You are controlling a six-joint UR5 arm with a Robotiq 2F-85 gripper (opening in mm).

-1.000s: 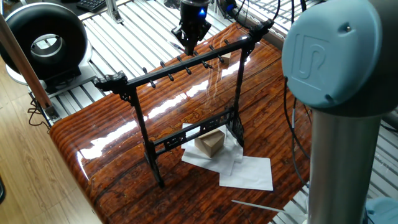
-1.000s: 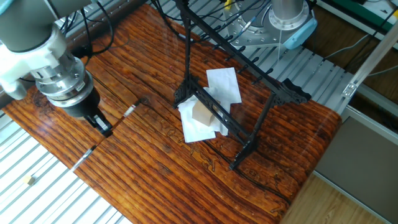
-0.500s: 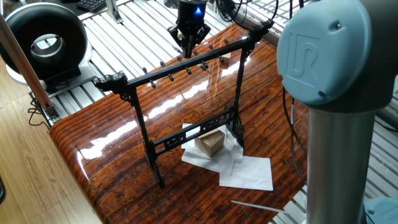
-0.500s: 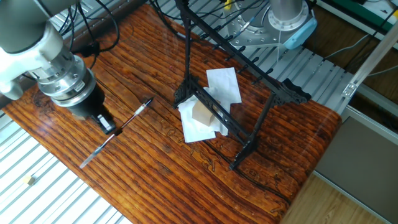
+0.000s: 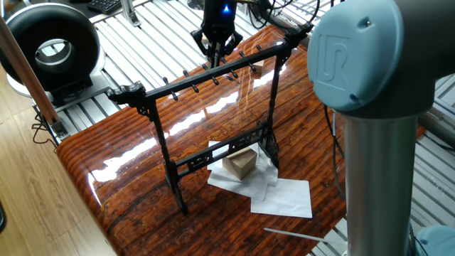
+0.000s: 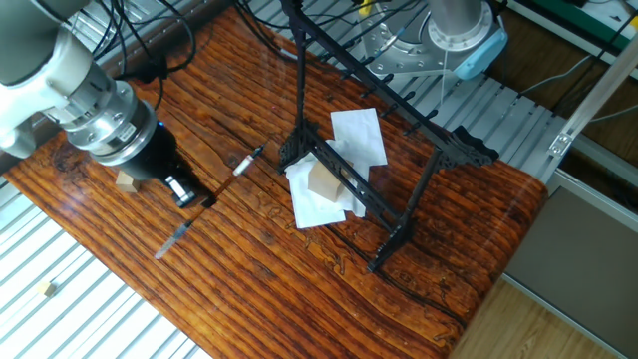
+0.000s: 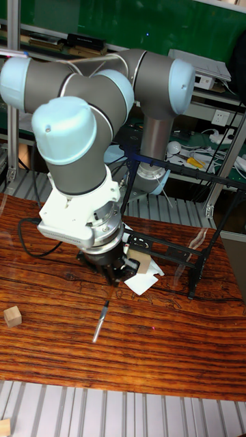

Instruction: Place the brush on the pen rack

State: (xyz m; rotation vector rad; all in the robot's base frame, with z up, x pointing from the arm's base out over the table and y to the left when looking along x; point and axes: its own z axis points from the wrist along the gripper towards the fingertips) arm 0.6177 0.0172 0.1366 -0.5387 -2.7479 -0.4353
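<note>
The brush (image 6: 235, 170) is a thin reddish-brown stick with a silvery end, held slantwise above the table. My gripper (image 6: 193, 197) is shut on its middle. In the tall fixed view the brush (image 7: 101, 321) hangs down and to the left from the gripper (image 7: 117, 276). The pen rack (image 6: 399, 100), a black frame with a pegged top bar, stands to the right of the gripper, a short gap away. In one fixed view the gripper (image 5: 216, 48) shows just behind the pen rack's top bar (image 5: 213, 73); the brush cannot be made out there.
A small wooden block (image 6: 321, 184) sits on white papers (image 6: 357, 135) under the rack. A wooden cube (image 6: 126, 180) lies on the table beside the gripper. A pale thin strip sticks out from the robot arm's base. A black round device (image 5: 53, 43) stands beyond the table.
The gripper has carried the brush up off the table and toward the rack. The wooden cube it was hiding now shows.
</note>
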